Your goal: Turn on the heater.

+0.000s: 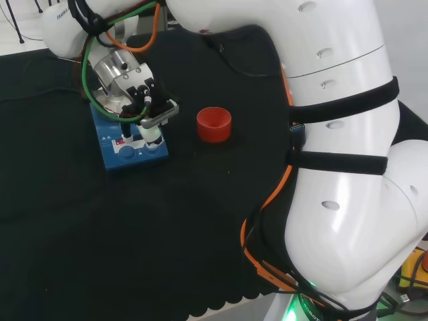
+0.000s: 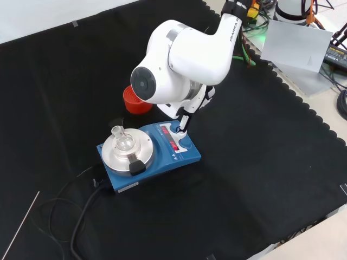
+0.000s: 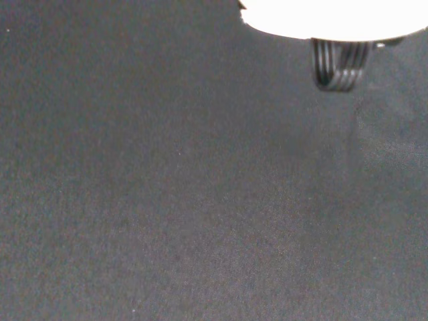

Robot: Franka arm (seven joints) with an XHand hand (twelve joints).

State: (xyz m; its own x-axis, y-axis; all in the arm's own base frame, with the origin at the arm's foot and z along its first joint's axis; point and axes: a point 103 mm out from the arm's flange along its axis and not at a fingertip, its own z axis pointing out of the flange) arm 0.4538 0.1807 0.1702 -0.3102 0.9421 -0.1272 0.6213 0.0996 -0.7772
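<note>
Blue hotplate heater (image 2: 157, 157) on the black-clothed bench (image 2: 260, 179), near the middle in the front view, toward the far left in the head view. Round metal top plate (image 2: 127, 151) carrying a small clear glass flask (image 2: 123, 138); control panel with lit red display (image 2: 173, 145) and knobs at the right end in the front view. Black mains cable (image 2: 81, 211) trailing off to the near left in the front view. Red ribbed cup (image 1: 214, 124) just right of the heater in the head view, apart from it.

Handling, as a judgement: rigid, fairly heavy housing, unlikely to slide under a light press; no lifting or grasping called for, only a fingertip on a panel button or knob. Flask fragile and free-standing, best kept clear of.

Robot hand (image 1: 148, 114) directly above the control panel, two white-tipped fingers (image 2: 182, 123) extended down to the panel, touching or all but touching beside the display. Both fingers visible in the head view; how far open or closed the hand is cannot be told.
</note>
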